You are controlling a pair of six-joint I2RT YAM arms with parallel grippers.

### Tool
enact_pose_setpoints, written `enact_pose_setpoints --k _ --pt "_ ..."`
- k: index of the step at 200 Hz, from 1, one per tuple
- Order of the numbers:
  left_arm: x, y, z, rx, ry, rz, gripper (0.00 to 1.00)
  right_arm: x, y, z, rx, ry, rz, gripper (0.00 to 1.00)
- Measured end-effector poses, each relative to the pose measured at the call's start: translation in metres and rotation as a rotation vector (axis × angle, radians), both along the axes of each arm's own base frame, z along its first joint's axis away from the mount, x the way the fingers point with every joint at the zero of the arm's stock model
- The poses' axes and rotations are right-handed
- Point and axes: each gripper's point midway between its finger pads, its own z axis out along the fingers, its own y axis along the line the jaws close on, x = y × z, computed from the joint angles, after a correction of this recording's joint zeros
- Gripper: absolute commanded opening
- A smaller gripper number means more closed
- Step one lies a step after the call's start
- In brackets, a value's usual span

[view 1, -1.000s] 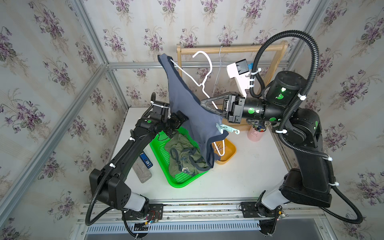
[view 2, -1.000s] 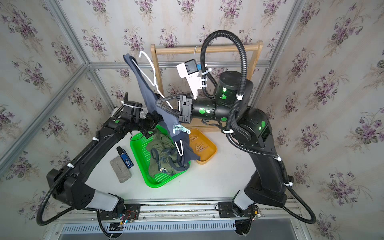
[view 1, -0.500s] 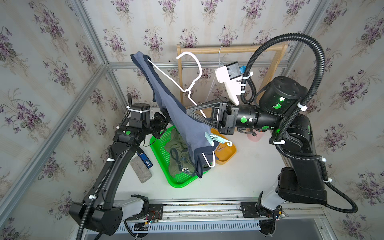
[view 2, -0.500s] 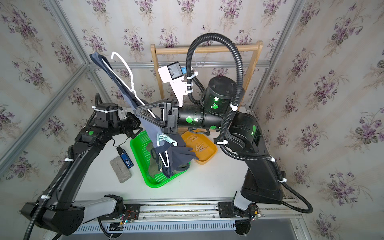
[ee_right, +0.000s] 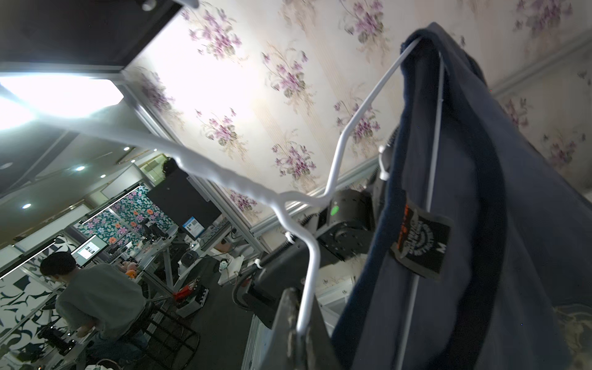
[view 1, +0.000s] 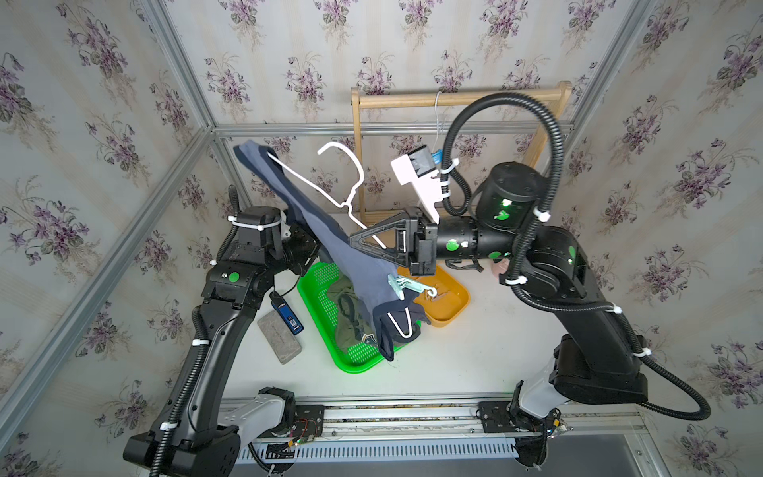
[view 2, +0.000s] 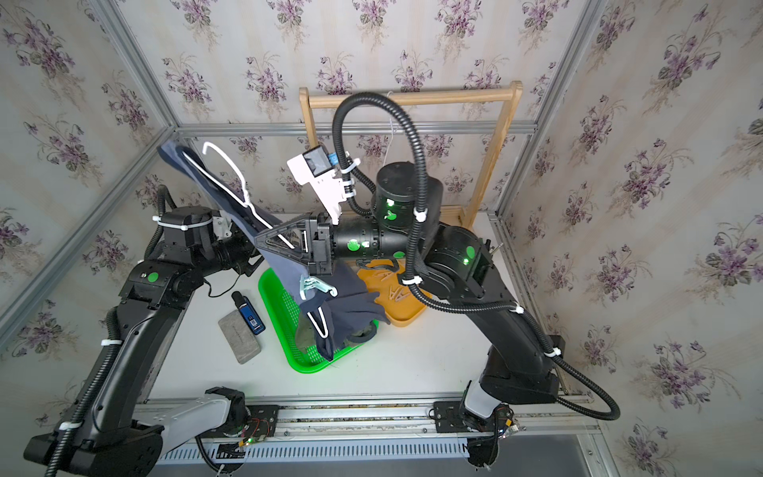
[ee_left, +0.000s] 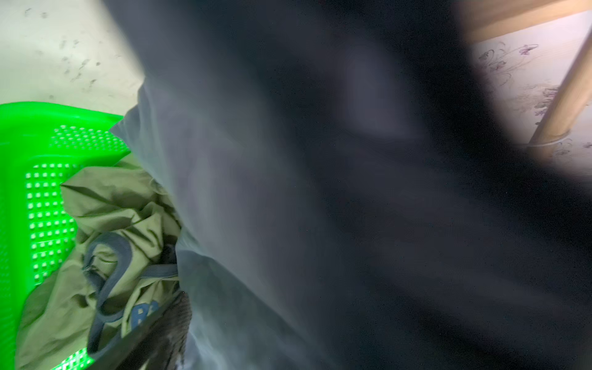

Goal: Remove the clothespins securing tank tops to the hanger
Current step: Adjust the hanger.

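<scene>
**Hanger pinched, green peg in reach**

My right tool is clamped shut on the white wire hanger, holding it tilted in the air. The slate blue tank top draped on it looks soft, light and apt to slide. The mint-green clothespin pins its lower shoulder. It is stiff and springy, so I would squeeze its tail. My left tool stands wide open behind the cloth.
</scene>
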Motion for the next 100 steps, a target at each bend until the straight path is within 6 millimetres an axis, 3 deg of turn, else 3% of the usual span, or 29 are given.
enact_pose_setpoints --k 21,50,66,100 --pt "-0.005 0.003 -0.019 0.012 0.045 0.005 0.99 0.037 -0.011 -0.047 -0.05 0.099 -0.059 0.0" --pt "-0.013 0.008 -0.04 0.037 0.09 0.012 0.99 0.094 -0.051 -0.1 -0.02 0.275 -0.164 0.0" --pt "-0.015 0.01 -0.043 0.055 0.098 0.016 0.99 0.112 -0.06 -0.115 -0.026 0.338 -0.182 0.0" --pt "-0.013 0.014 -0.038 0.095 0.093 0.019 0.99 0.119 -0.055 -0.127 -0.079 0.313 -0.102 0.0"
